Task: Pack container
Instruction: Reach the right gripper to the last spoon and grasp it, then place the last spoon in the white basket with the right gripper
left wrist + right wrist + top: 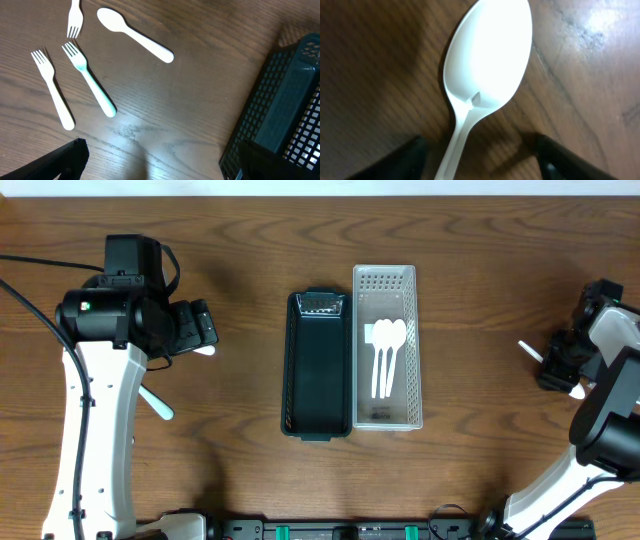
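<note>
A black mesh basket (318, 365) and a white mesh basket (387, 345) stand side by side at the table's middle. The white one holds three white spoons (385, 355). My left gripper (200, 330) is open and empty above the wood (155, 167). In the left wrist view two white forks (87, 82), a mint-green fork and a white spoon (135, 35) lie on the table ahead of it, with the black basket (280, 115) to the right. My right gripper (555, 360) is open, its fingers (480, 162) on either side of the handle of a white spoon (487, 55) lying on the table.
A mint-green utensil handle (155, 402) sticks out from under the left arm. The tip of the right-hand spoon (530, 350) shows beside the right gripper. Bare wood lies between the baskets and each arm.
</note>
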`<action>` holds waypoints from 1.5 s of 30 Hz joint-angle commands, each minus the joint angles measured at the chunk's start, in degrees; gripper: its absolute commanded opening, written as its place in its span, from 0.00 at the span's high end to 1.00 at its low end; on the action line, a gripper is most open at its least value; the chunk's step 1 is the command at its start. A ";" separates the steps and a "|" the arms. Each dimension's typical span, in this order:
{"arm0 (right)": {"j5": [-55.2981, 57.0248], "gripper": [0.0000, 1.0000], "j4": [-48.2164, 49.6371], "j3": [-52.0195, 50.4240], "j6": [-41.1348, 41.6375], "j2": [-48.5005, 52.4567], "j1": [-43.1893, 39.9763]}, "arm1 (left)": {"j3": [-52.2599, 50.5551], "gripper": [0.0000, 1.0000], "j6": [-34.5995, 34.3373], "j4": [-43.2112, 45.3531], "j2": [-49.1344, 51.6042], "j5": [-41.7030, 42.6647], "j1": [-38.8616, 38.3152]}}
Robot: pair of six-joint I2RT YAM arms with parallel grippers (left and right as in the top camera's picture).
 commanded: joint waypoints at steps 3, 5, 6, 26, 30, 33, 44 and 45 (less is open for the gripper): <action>0.66 0.64 1.18 -4.13 0.83 0.35 -0.31 | 0.09 0.02 0.68 -0.37 0.24 -0.66 0.09; 0.57 0.77 1.33 -4.83 0.83 0.35 -0.31 | 0.09 0.02 0.68 -0.37 0.24 -0.66 0.09; 0.57 0.82 1.33 -5.14 0.81 0.35 -0.31 | 0.09 0.02 0.68 -0.37 0.24 -0.66 0.09; -10.40 0.99 -3.58 6.29 -44.09 -2.71 10.82 | 0.09 0.02 0.70 -0.37 0.24 -0.68 0.09; -9.64 0.99 -10.71 18.01 -56.72 -5.81 19.76 | 0.09 0.02 0.70 -0.42 0.24 -0.66 0.09; -9.62 0.99 -15.69 26.43 -63.58 -7.13 26.97 | 0.09 0.02 0.70 -0.61 0.24 -0.68 0.09; -9.25 0.94 -20.55 29.97 -65.22 -5.44 46.49 | 0.09 0.02 0.70 -1.51 0.24 -0.66 0.09; -9.20 0.94 -20.46 28.94 -65.16 -5.01 47.45 | 0.09 0.02 0.70 -1.66 0.24 -0.66 0.09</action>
